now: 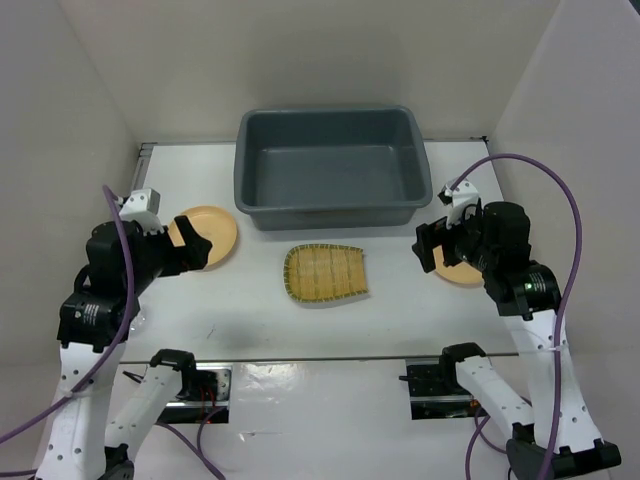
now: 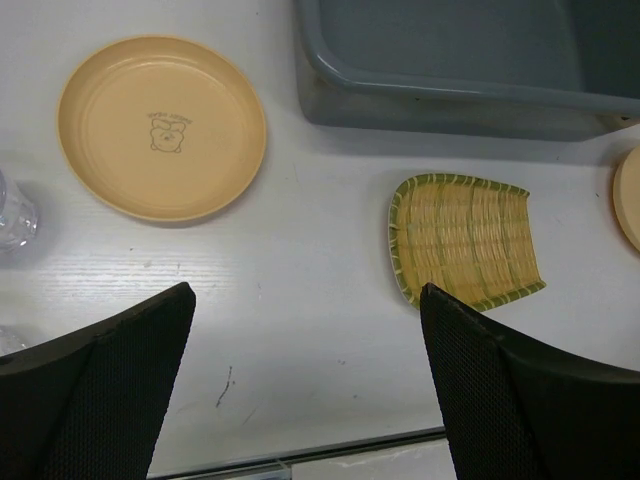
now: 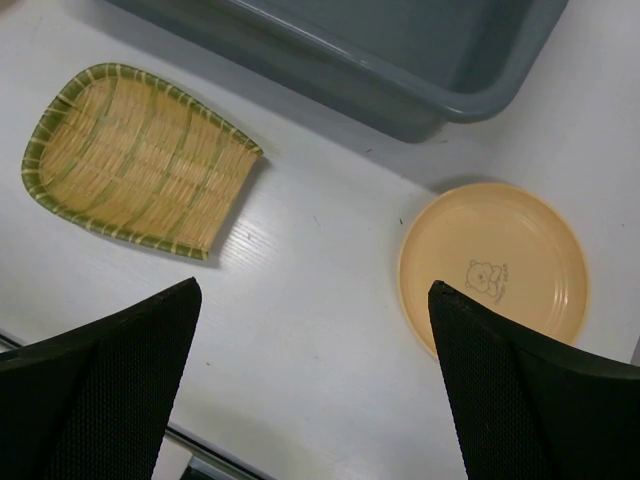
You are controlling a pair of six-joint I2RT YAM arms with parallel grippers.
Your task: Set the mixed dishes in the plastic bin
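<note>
Four dishes at least lie on the table [image 1: 250, 320]; none is in the bin.

1. Bin [image 1: 330, 165]: dark grey tub at the middle of the far edge, nothing inside, rim flared. Judgement: each dish needs lifting clear over the near wall and releasing low inside.
2. Left claw [image 2: 305, 300], right claw [image 3: 315, 290]: both wide, holding nothing, each hanging above the table close to its own plate.
3. Bamboo tray [image 1: 325, 272]: table centre, just before the bin's near wall, lying flat, rounded end to the left. Judgement: the thin rim is best pinched at the straight end.
4. Left plate [image 1: 205, 237]: towards the left edge. Right plate [image 3: 492, 265]: towards the right edge, near the bin's right corner. Judgement: first approach is the step in hand; set one finger inside the shallow rim and one outside, then tilt up.
5. Glass cup [image 2: 12, 215]: by the left edge, beside the left plate; a second is only hinted nearer. Judgement: clear and easily tipped, so the left arm should keep off it.

Obstructions: nothing lies between either plate and the bin; the tray sits apart from both.
</note>
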